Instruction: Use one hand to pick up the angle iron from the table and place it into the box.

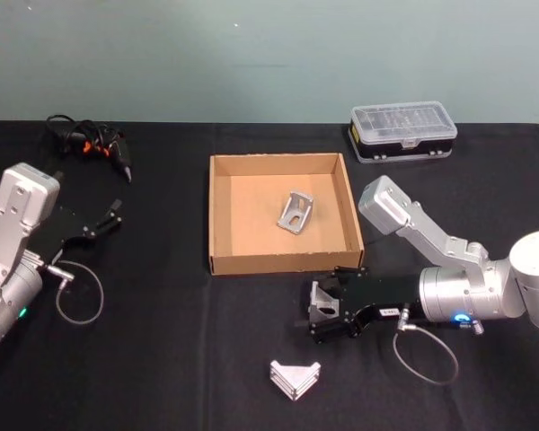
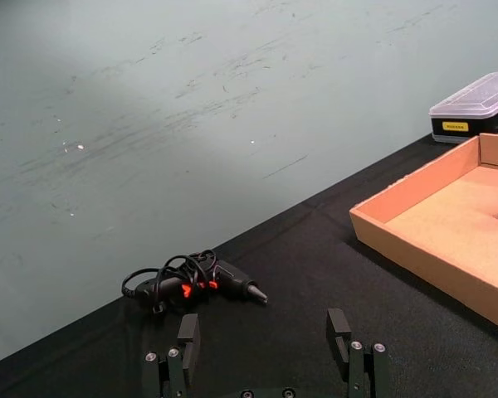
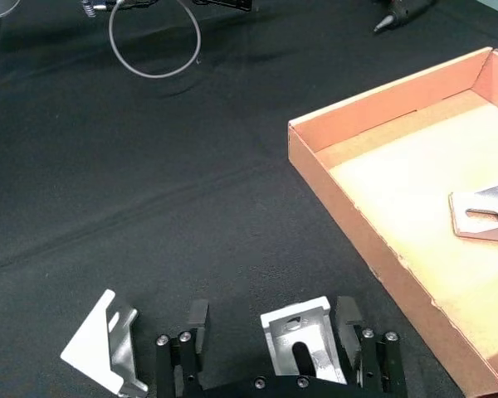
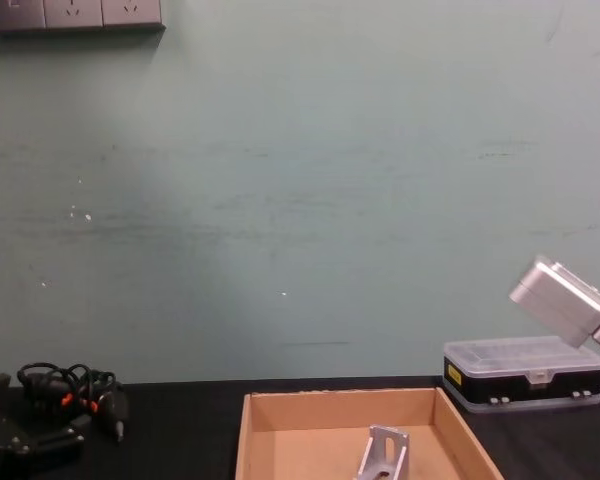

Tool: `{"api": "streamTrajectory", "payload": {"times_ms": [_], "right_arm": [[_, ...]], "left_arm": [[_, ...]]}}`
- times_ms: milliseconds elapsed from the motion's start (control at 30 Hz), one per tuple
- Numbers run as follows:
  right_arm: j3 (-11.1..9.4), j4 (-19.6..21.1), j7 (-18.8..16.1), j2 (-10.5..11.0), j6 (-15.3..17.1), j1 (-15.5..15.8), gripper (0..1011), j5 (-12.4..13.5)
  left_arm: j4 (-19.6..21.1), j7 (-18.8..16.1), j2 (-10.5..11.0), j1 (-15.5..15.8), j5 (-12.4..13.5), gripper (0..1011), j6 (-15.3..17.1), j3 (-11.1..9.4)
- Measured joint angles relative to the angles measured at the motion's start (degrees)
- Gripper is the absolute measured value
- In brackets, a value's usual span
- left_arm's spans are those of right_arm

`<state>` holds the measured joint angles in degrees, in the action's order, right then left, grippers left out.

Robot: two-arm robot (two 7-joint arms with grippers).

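My right gripper [image 1: 322,310], lower centre, had fingers [image 3: 349,317] spread around the angle iron [image 3: 299,342]; box [image 1: 217,215] just above it; left gripper [image 1: 108,218] idle at the left edge, fingers apart.

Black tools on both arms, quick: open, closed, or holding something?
Left black two-finger tool: open, empty.
Right black two-finger tool: open around a silver metal angle iron, not yet clamped.

Matt black table [image 1: 162,359], dull tan cardboard box [image 1: 269,263] – and an angle iron [image 1: 292,382] of pale, satiny metal
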<state>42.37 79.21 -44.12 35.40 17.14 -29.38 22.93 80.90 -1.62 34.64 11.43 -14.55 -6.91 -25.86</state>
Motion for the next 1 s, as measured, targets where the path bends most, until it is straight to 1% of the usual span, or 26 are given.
{"api": "streamTrajectory", "payload": {"times_ms": [33,67,100,133,167,267,300,400,433,533,567,833,1000], "right_arm": [[-0.02,0.03,-0.01,0.02,0.00,0.01,954,0.01],[-0.03,0.04,-0.01,0.04,0.00,0.01,954,0.01],[-0.03,0.04,-0.01,0.04,0.00,0.01,916,0.01],[-0.03,0.07,-0.01,0.05,0.00,0.02,906,0.02],[-0.04,0.08,-0.01,0.06,0.00,0.02,862,0.02],[-0.06,0.11,-0.01,0.09,0.01,0.04,802,0.03],[-0.07,0.12,-0.01,0.09,0.01,0.04,748,0.04],[-0.08,0.14,-0.01,0.11,0.02,0.06,692,0.05],[-0.09,0.14,-0.01,0.11,0.03,0.06,629,0.05],[-0.11,0.16,-0.02,0.12,0.03,0.07,551,0.07],[-0.12,0.18,-0.02,0.12,0.03,0.08,503,0.08],[-0.15,0.22,-0.03,0.16,0.06,0.10,490,0.12],[-1.32,2.54,0.61,1.07,-0.22,0.99,486,0.97]], "left_arm": [[0.00,0.00,0.00,0.00,0.00,1000,0.00,0.00],[0.00,0.00,0.00,0.00,0.00,1000,0.00,0.00],[0.00,0.00,0.00,0.00,0.00,1000,0.00,0.00],[0.00,0.00,0.00,0.00,0.00,1000,0.00,0.00],[0.00,0.00,0.00,0.00,0.00,1000,0.00,0.00],[0.00,0.00,0.00,0.00,0.00,1000,0.00,0.00],[0.00,0.00,0.00,0.00,0.00,1000,0.00,0.00],[0.00,0.00,0.00,0.00,0.00,1000,0.00,0.00],[0.00,0.00,0.00,0.00,0.00,1000,0.00,0.00],[0.00,0.00,0.00,0.00,0.00,1000,0.00,0.00],[0.00,0.00,0.00,0.00,0.00,1000,0.00,0.00],[0.00,0.00,0.00,0.00,0.00,1000,0.00,0.00],[0.00,0.00,0.00,0.00,0.00,1000,0.00,0.00]]}}
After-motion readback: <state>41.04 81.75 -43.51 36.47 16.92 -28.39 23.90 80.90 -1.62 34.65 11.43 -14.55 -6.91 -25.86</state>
